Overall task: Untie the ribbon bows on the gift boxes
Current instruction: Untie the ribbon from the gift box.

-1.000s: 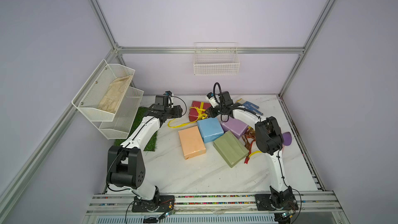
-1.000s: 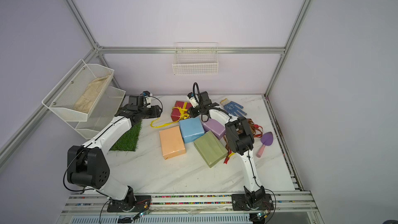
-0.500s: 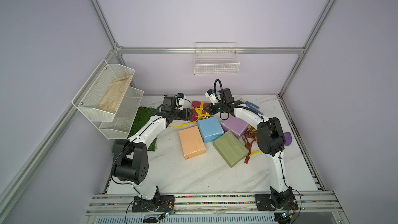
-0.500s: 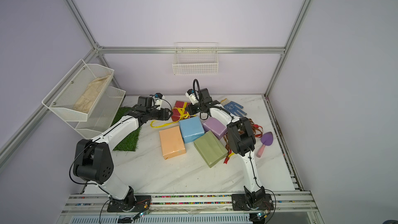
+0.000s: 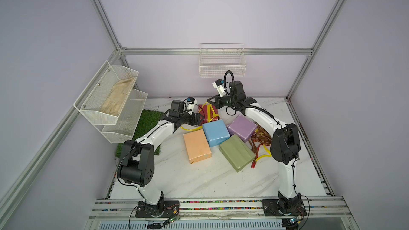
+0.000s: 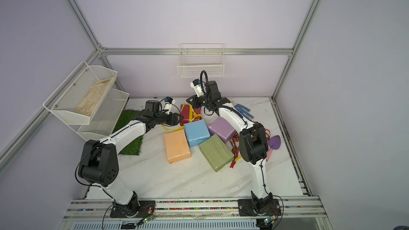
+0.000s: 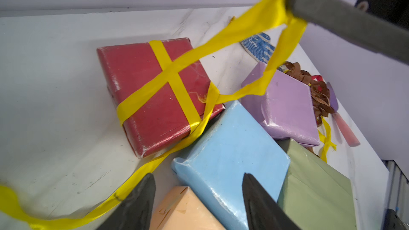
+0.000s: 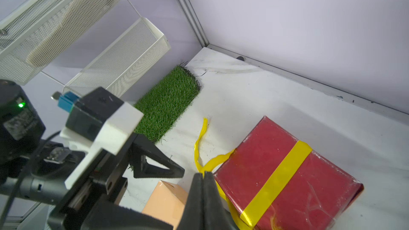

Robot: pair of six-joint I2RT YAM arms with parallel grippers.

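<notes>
Right hand (image 8: 203, 174) tight on yellow ribbon (image 7: 223, 40)

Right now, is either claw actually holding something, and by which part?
The right gripper is shut on the yellow ribbon, pinching a loose stretch raised above the dark red box. The left gripper is open and holds nothing.
</notes>
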